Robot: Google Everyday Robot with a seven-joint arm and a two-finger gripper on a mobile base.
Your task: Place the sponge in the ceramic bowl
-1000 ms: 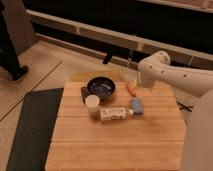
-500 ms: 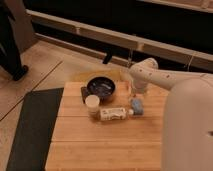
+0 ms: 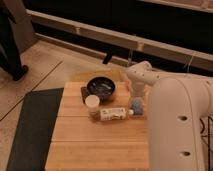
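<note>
Sponge (image 3: 136,105) first: one small, light-blue block with rounded corners, lying flat on the far half of the counter (image 3: 95,145) toward its right edge, well apart from the bowl.

The arm (image 3: 175,120) is the largest thing in view, a smooth, white, rounded shell that covers the counter's right edge and near-right corner. Half a second ago it covered less of the boards. It has since swung further in, and its hand (image 3: 136,95) now hangs directly above the sponge, very close to it. The hand is part open, but I cannot tell whether it touches the sponge.

The counter is one rectangle of pale wooden slats with lines running side to side. A single dark mat (image 3: 35,125) lies on the floor along its left edge.

One bowl (image 3: 100,95), round, shallow and glossy black, shows pale glints inside and sits at the middle of the far edge. One white bottle (image 3: 114,114) lies on its side near the counter's centre, its cap end just beside the sponge. One small jar (image 3: 92,103) with a pale lid stands upright at the bottle's left end. One small dark brown block (image 3: 84,92) sits against the bowl's left side.

Sponge, bowl, bottle, jar and block all lie where they did before.
</note>
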